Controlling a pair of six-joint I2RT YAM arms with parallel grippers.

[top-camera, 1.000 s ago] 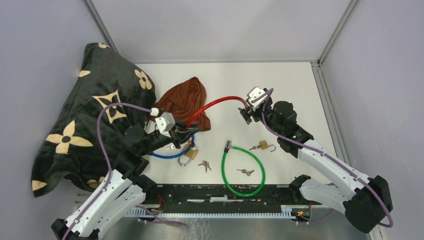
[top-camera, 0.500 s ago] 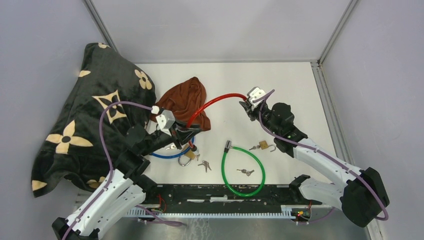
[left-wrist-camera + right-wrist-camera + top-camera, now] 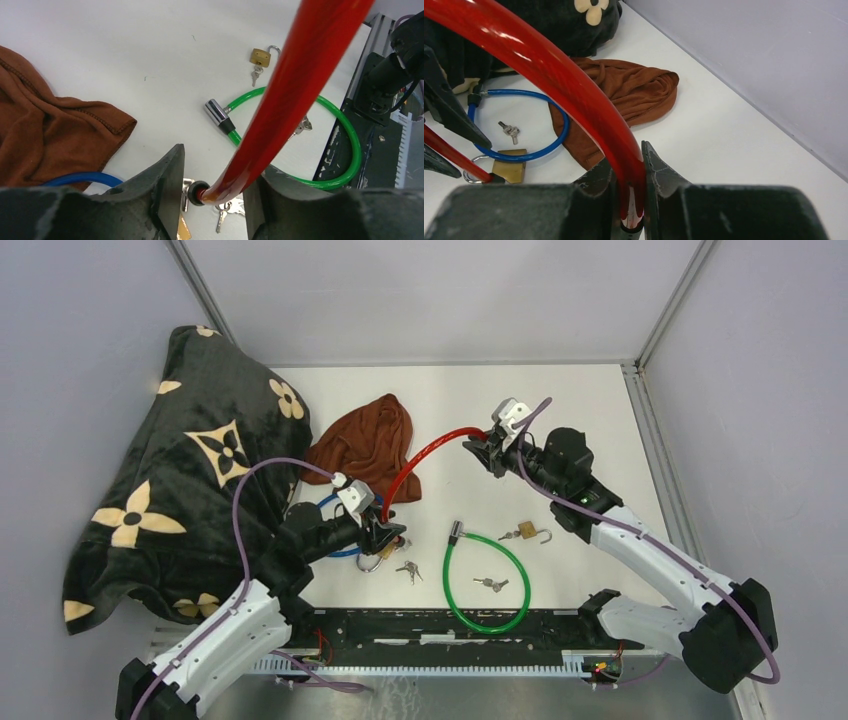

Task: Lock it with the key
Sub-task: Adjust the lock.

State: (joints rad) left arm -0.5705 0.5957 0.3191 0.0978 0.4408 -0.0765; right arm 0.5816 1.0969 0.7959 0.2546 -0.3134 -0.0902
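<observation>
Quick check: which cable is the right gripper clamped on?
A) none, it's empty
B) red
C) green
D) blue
B: the right gripper has its fingers pinched on the red cable, while the green cable and the blue cable lie loose and untouched.

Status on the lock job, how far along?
Done: red cable lock held up, right gripper jaws clamped on one end. In hand: left gripper jaws stand apart around the other end. Left: ends not joined; keys lie untouched on the table.
</observation>
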